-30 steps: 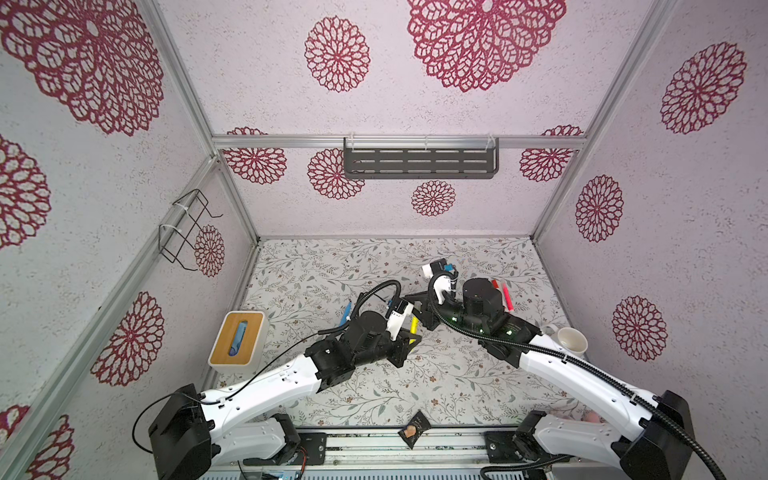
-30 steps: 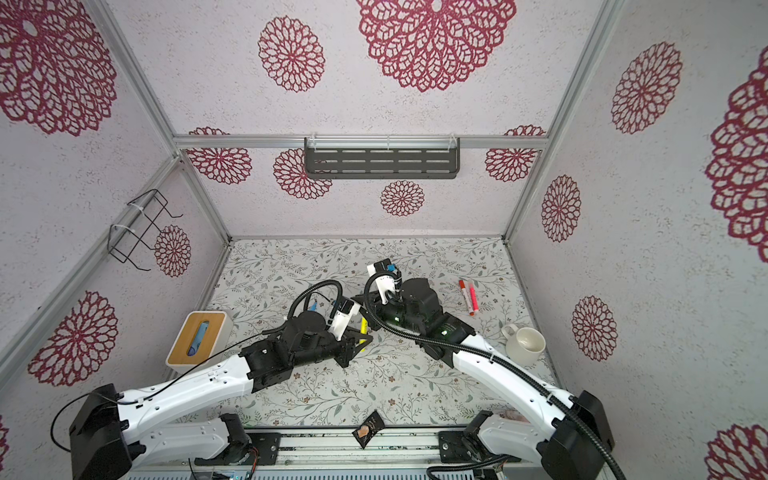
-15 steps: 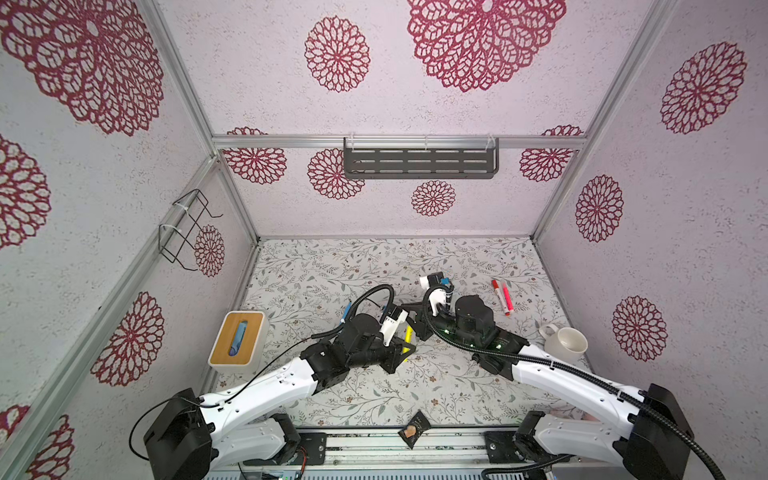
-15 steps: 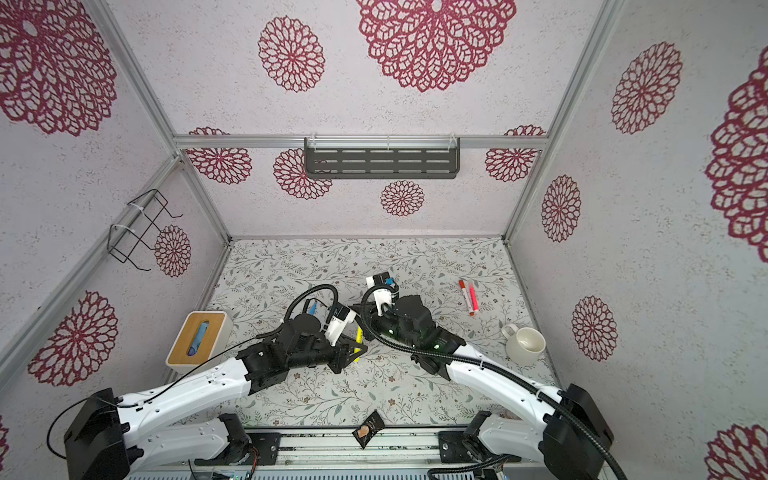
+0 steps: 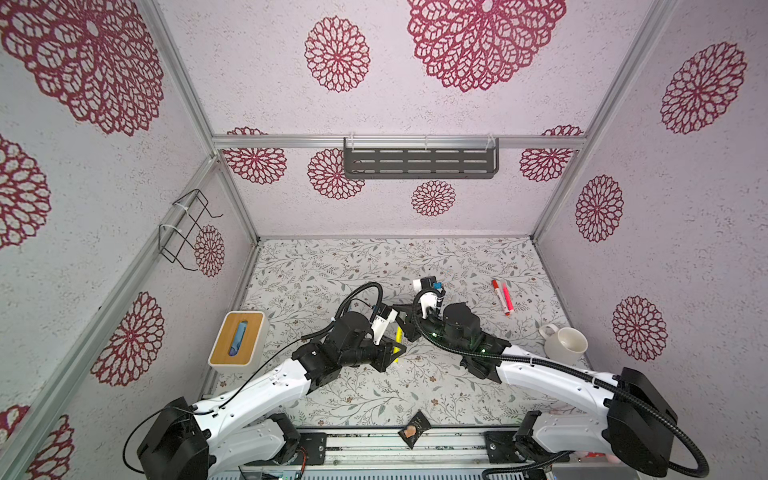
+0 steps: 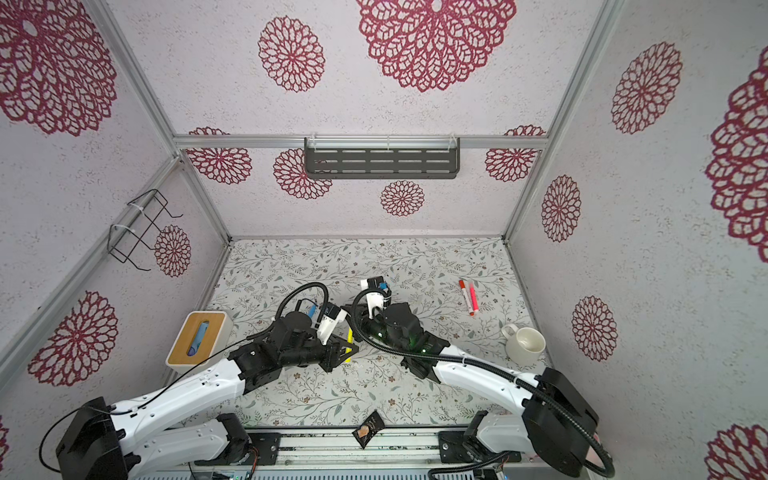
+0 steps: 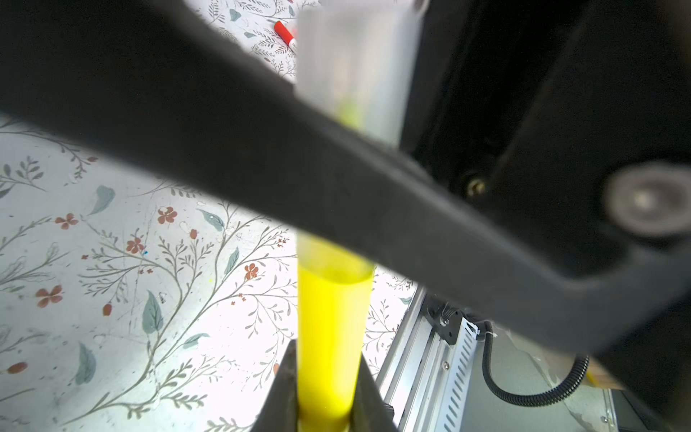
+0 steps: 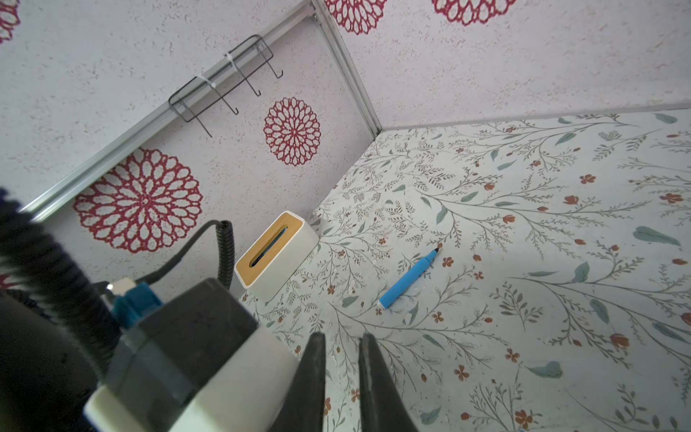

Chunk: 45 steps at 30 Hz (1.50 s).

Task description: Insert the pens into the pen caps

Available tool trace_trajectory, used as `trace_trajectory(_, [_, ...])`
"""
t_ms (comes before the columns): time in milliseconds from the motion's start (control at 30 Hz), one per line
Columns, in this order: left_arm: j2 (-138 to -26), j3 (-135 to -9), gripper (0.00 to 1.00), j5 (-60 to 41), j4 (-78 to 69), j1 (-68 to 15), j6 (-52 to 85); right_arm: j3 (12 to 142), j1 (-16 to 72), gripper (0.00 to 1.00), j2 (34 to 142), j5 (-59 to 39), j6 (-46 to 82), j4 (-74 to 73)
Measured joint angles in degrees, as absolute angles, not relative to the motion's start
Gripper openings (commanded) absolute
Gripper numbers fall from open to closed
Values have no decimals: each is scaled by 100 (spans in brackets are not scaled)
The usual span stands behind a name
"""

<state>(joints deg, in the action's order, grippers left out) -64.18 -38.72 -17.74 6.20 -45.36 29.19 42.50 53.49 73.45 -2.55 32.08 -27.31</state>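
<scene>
One floral tabletop (image 5: 332,266), rosette-papered walls (image 5: 415,104), left hand (image 7: 325,396) gripping yellow pen (image 7: 331,318), right hand (image 8: 342,374) pinched closed.

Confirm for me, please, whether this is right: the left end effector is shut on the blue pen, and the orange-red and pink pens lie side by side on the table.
No: the left wrist view shows the left end effector shut on the yellow pen, not the blue pen, which lies loose on the table. The orange-red pen and pink pen do lie side by side there.
</scene>
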Motion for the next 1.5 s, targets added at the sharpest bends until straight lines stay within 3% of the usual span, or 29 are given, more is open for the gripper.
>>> trace_trajectory(467, [-6357, -3839, 0, -2115, 751, -4217, 2886, 4569, 5535, 2, 7605, 235, 3295, -2574])
trace_trajectory(533, [-6278, -3782, 0, -2121, 628, -4215, 2891, 4751, 5535, 22, 7559, 220, 3192, -2303])
trace_trajectory(600, [-6165, -3706, 0, -2018, 491, -4209, 2947, 4901, 5533, 49, 7520, 89, 3030, -2005])
trace_trajectory(633, [-6090, -3673, 0, -1839, 381, -4099, 3011, 4917, 5546, 56, 7461, -64, 2915, -1769])
trace_trajectory(700, [-5942, -3612, 0, -1549, 255, -3861, 3087, 4910, 5588, 61, 7363, -307, 2720, -1415])
trace_trajectory(1067, [-5548, -3103, 0, -884, -10, -3723, 3306, 4630, 5601, 63, 6294, -928, 2296, -869])
trace_trajectory(1500, [-5631, -3146, 0, -454, -360, -4370, 3212, 4574, 5500, 53, 6069, -775, 2204, -482])
